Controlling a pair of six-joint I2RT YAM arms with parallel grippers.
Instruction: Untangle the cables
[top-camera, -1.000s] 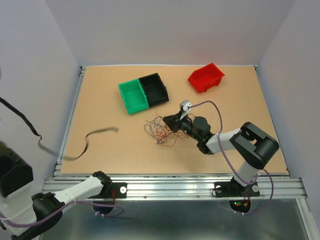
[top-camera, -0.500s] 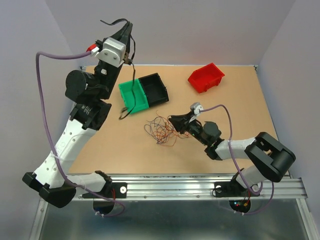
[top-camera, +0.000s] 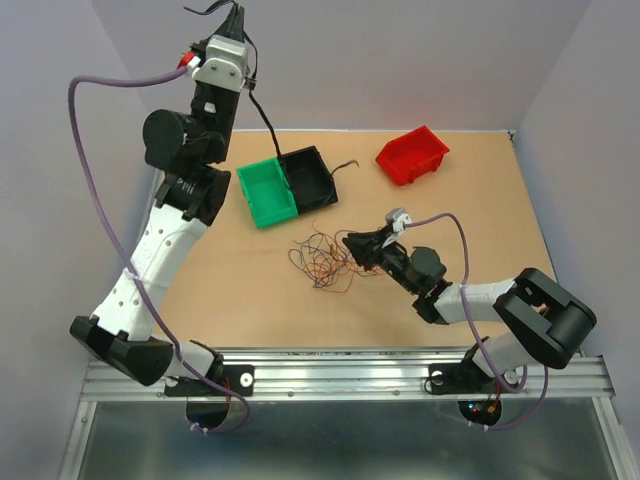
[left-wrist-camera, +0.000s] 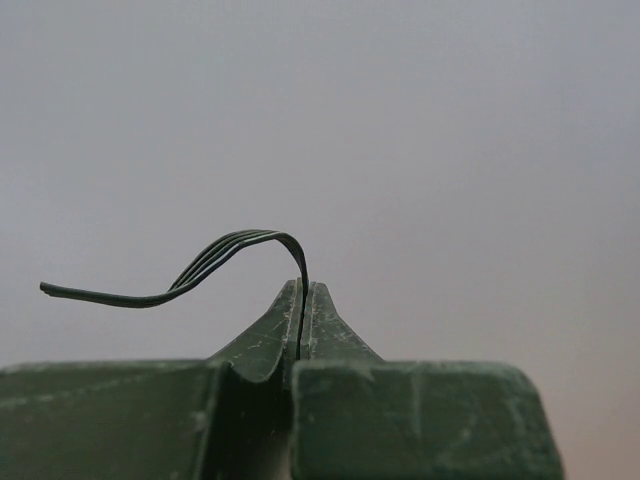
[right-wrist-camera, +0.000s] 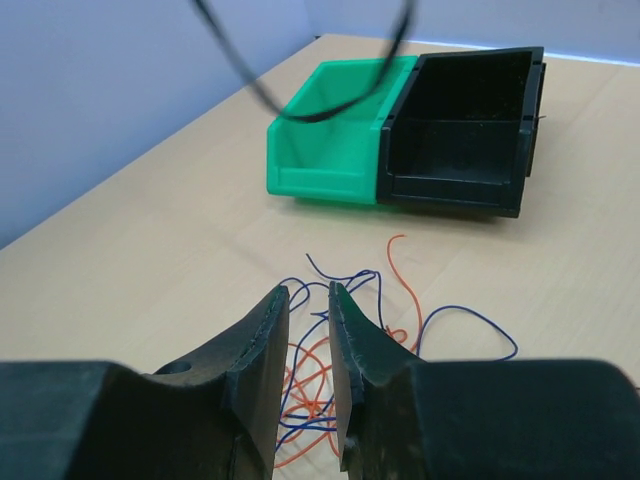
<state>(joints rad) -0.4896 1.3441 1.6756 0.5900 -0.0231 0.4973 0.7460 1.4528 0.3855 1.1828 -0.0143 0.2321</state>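
Since half a second ago the black strand (top-camera: 262, 115) of the cables has swung from over the green bin (top-camera: 262, 213) to over the black bin (top-camera: 318, 198), and the left gripper (top-camera: 238, 12) has come down. The gripper is closed tight on this strand, which the left wrist view (left-wrist-camera: 230, 240) shows as several thin wires lying side by side. A short stub arches over above the fingertips and points left. The strand's long axis runs from the raised gripper steeply down and to the right. Its free end curls out past the black bin's right edge, and whether it touches the bin cannot be told. Holding it so high probably serves to lift the whole length clear of the others, and the matching bin colour suggests the strand is to be dropped there. The remaining cables form a loose tangle (top-camera: 320, 262) of red, orange and dark wires, flat on the table (top-camera: 220, 290) just in front of the two bins, with loops pointing every way and no single axis. The right gripper (top-camera: 347, 240) sits low at the tangle's right edge. Its jaws are parted by a narrow gap in the right wrist view (right-wrist-camera: 308, 290), with no wire visibly pinched between them, likely placed to pin or pick the next one. The red bin (top-camera: 412, 155) stands well apart at the far right.
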